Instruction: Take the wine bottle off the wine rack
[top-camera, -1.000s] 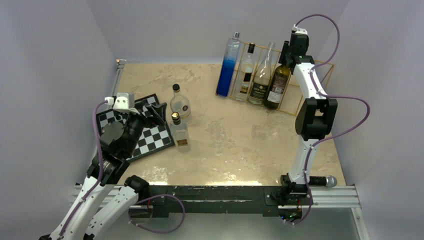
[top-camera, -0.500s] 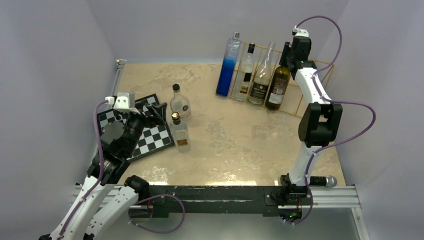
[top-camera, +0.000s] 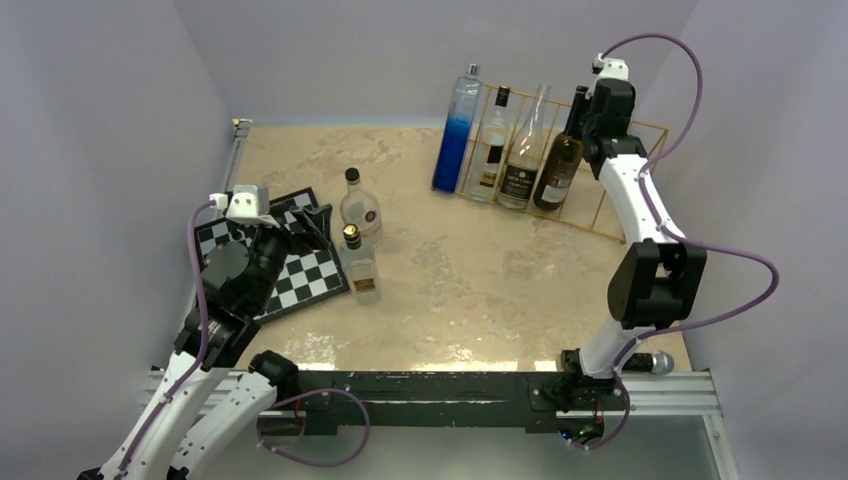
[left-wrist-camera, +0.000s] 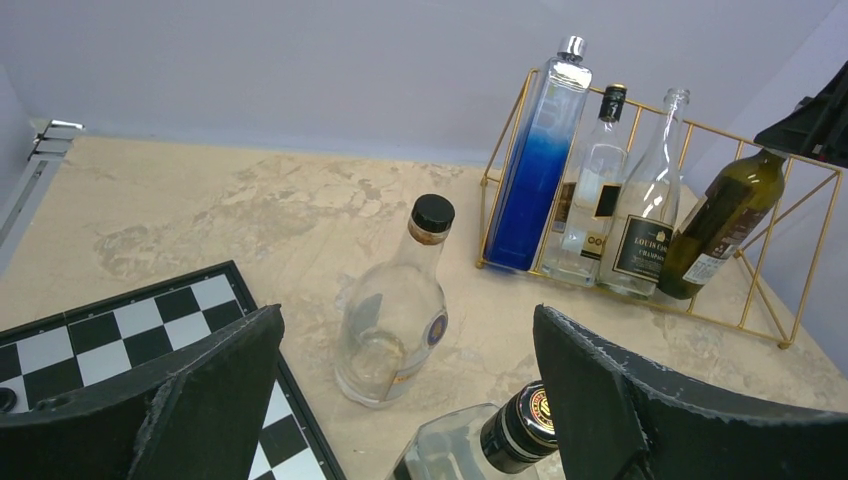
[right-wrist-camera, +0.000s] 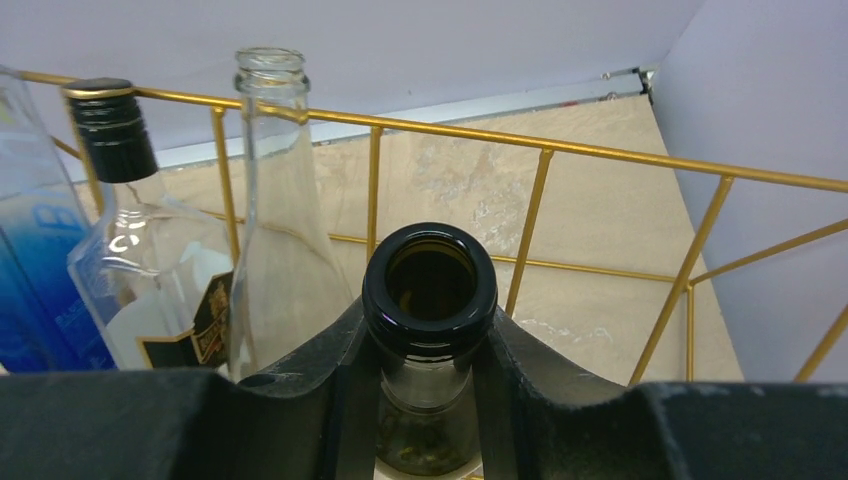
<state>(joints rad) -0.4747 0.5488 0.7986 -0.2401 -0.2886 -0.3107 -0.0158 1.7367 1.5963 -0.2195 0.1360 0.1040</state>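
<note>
Right wrist view showed the wine bottle (right-wrist-camera: 430, 325) from above. Its dark open mouth was just above its neck, squeezed tight between the two black fingers of the right gripper (right-wrist-camera: 428, 388), with the gold bars of the wine rack (right-wrist-camera: 620, 160) behind. The left wrist view showed the rest: the bottle was dark green and leaned over, with its bottom inside the rack, last in the row beside a clear bottle (left-wrist-camera: 645, 225). The left gripper (left-wrist-camera: 410, 400) was wide apart and held nothing, near the checkerboard (left-wrist-camera: 110, 340).

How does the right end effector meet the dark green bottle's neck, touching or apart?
Touching. The right wrist view shows the right end effector closed on the dark green bottle, its fingers pressed against both sides of the neck.
</note>
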